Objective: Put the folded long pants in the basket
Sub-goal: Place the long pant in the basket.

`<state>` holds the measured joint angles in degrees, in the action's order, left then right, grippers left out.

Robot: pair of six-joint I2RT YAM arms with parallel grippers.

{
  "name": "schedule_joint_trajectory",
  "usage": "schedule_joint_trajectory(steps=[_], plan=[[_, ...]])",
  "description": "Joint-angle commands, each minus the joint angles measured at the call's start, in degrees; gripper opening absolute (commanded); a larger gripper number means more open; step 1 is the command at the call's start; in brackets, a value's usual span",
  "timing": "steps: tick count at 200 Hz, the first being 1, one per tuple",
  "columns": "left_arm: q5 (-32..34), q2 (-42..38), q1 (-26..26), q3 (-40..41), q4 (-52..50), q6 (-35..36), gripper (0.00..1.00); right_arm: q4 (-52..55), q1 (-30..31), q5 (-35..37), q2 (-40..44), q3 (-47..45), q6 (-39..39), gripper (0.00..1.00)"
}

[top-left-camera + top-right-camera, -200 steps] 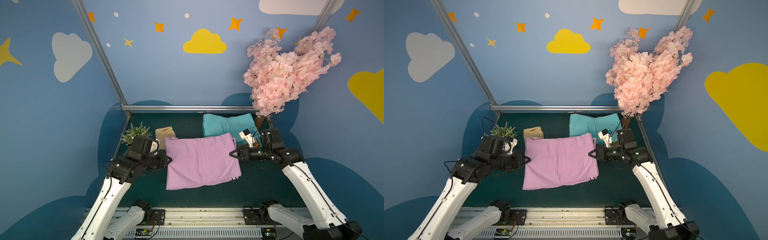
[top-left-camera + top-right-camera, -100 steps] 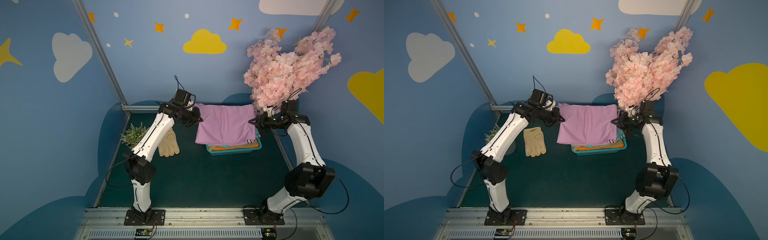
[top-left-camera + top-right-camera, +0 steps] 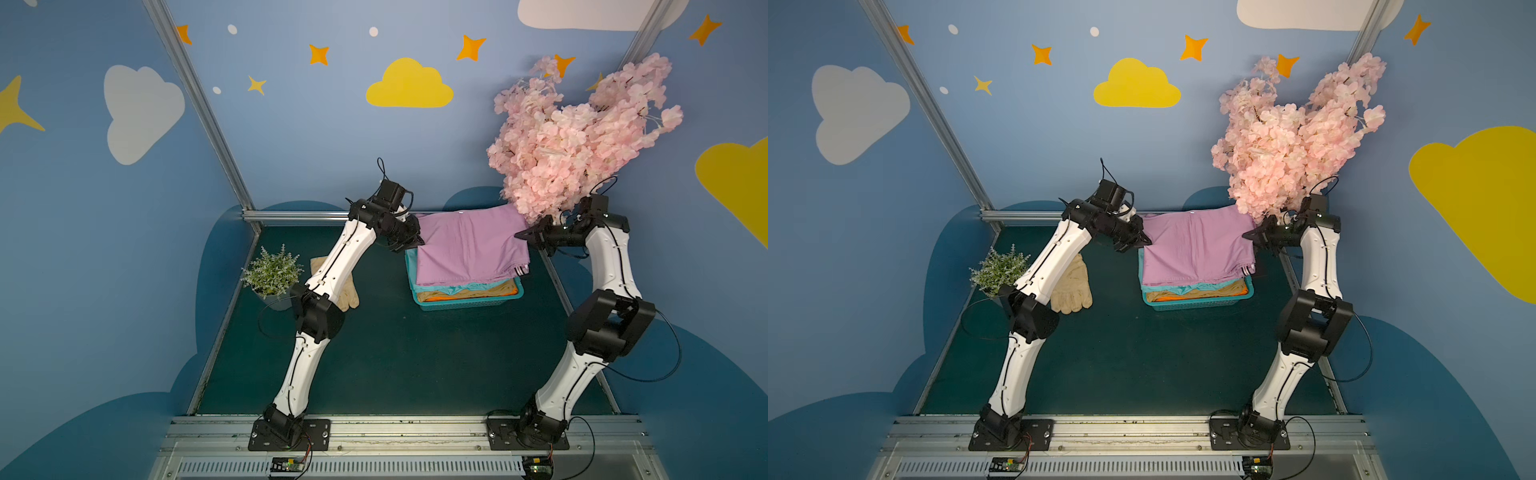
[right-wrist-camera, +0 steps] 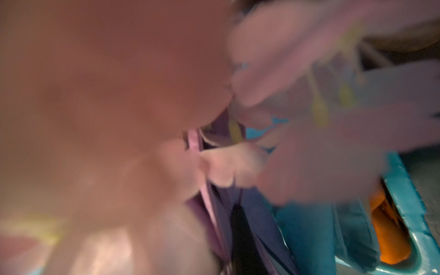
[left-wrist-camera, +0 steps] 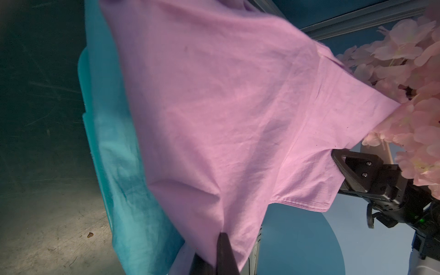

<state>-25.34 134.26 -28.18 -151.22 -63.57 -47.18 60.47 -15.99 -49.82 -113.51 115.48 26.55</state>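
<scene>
Left pincer (image 3: 419,240) is clamped tight on the left edge of the lilac pants (image 3: 469,245). The right pincer (image 3: 517,235) is pinched shut on the right edge, so we see the cloth stretched between them.

Now from the front: the green tabletop (image 3: 395,353) spreads out between the two arms. Further back on the left we've got the glove (image 3: 1073,286) lying flat, partly under the left arm, with the plant (image 3: 272,270) just beside it.

Then the basket (image 3: 465,305), and we can see it's stacked. The orange pants (image 3: 444,298) are lowest in view, the khaki pants (image 3: 494,291) lie on those, and the turquoise pants (image 3: 449,287) lie above. The lilac pants drape over that pile. Their near edge rests on it, striped cuffs at the right corner, and the far edge is held up by the pincers.

At the back, the blossoms (image 3: 573,137) crowd over the right pincer. They blur the right wrist view so badly that we can't read the grip from there.
</scene>
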Motion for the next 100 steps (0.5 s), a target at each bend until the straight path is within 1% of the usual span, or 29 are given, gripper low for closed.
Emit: schedule_joint_trajectory(steps=[1,15,41,68,87,100], plan=[[-0.93,1.27,0.32,0.96,-2.79,0.67,0.03,0.19,-0.54,0.45,-2.37,2.4,-0.56,0.0],[0.34,1.55,0.61,1.9,-2.82,1.3,0.03,0.5,-0.02,2.02,-3.42,2.65,-1.26,0.0],[0.7,2.6,1.02,2.93,-2.88,1.85,0.03,1.0,0.5,4.06,-5.61,2.77,-1.82,0.0],[2.46,3.43,0.97,3.72,-2.87,3.2,0.03,1.01,1.29,3.83,-8.46,3.86,-2.55,0.0],[1.52,4.5,1.25,3.82,-2.79,4.11,0.03,1.32,1.23,2.8,-10.75,5.51,-2.56,0.0],[1.7,4.83,1.22,4.27,-1.81,5.31,0.07,1.49,1.39,3.76,-11.83,5.93,-2.79,0.0]])
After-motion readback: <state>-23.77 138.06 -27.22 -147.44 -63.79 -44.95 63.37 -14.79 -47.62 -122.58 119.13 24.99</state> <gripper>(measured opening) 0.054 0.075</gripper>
